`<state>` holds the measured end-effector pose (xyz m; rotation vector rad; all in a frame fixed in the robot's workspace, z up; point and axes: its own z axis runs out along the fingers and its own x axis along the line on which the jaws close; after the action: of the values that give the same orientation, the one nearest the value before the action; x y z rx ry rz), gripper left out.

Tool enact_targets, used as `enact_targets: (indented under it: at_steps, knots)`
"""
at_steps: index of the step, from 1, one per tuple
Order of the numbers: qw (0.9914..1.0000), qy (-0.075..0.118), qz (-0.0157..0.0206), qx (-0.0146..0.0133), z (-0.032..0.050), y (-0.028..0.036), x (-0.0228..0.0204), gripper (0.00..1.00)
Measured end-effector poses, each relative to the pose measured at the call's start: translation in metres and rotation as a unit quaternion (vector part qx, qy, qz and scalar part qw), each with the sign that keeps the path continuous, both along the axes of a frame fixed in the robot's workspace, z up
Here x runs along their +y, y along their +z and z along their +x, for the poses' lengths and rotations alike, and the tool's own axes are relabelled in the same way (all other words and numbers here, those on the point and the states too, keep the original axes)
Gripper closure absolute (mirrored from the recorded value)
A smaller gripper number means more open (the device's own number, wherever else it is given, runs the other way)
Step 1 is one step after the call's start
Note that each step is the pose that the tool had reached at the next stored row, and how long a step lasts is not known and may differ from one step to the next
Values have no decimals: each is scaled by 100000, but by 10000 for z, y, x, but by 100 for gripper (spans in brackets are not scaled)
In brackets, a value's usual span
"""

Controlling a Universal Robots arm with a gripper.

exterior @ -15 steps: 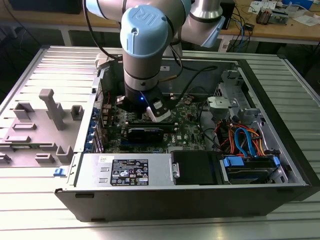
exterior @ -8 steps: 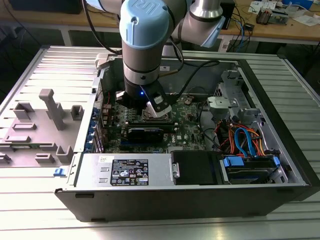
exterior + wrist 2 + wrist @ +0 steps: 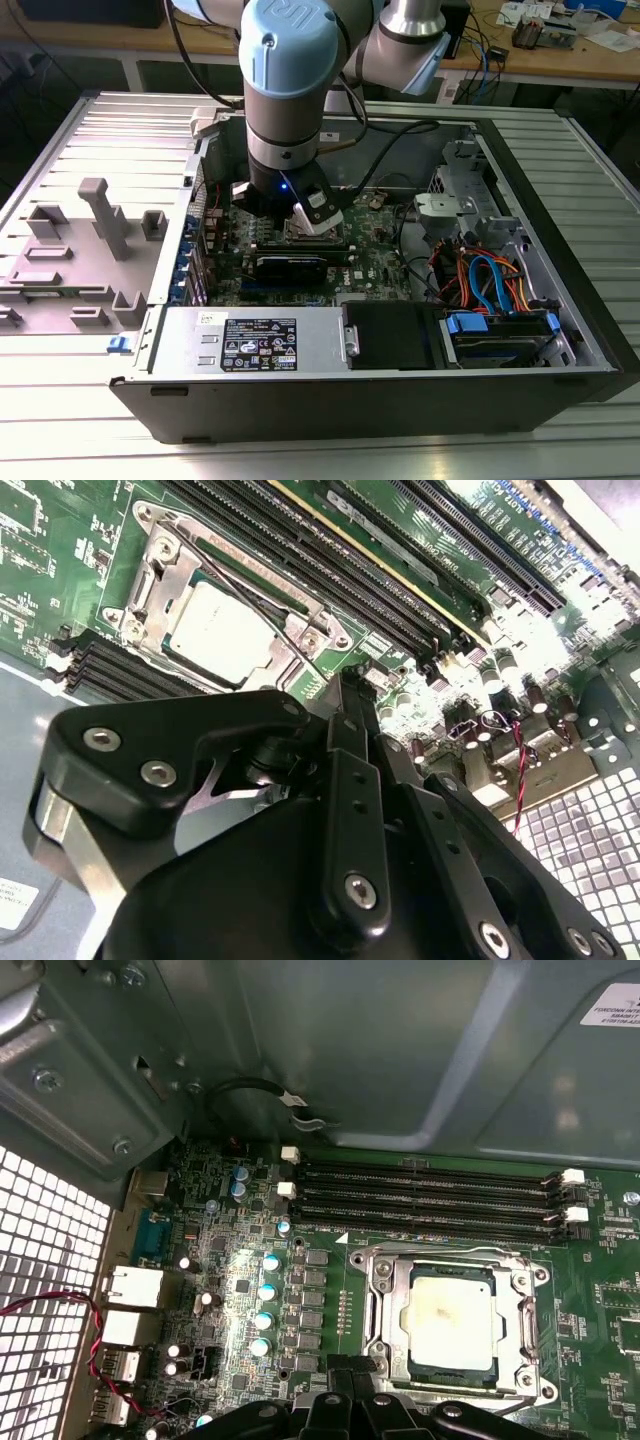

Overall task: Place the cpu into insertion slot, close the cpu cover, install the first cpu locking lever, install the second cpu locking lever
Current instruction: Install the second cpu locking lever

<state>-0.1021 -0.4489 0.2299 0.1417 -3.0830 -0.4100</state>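
Already the cpu (image 3: 452, 1322) sits in the insertion slot (image 3: 487, 1372) with the cpu cover (image 3: 400, 1305) closed; one lever (image 3: 255, 600) looks unlatched. Whether the gripper (image 3: 350, 695) holds anything cannot be told.

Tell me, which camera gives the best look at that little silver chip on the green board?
The first wrist view: the cpu lies flat and whole there, framed by the cpu cover. The second wrist view shows it slanted, beyond the black gripper. In the exterior view the arm stands over that spot.
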Motion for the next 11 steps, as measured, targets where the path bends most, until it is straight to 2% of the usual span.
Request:
enact_targets:
  at_steps: [9,11]
  knots:
    - [100000,-2,-3,3,0,3,0,89]
    - [100000,0,-7,101,0,41,-1,89]
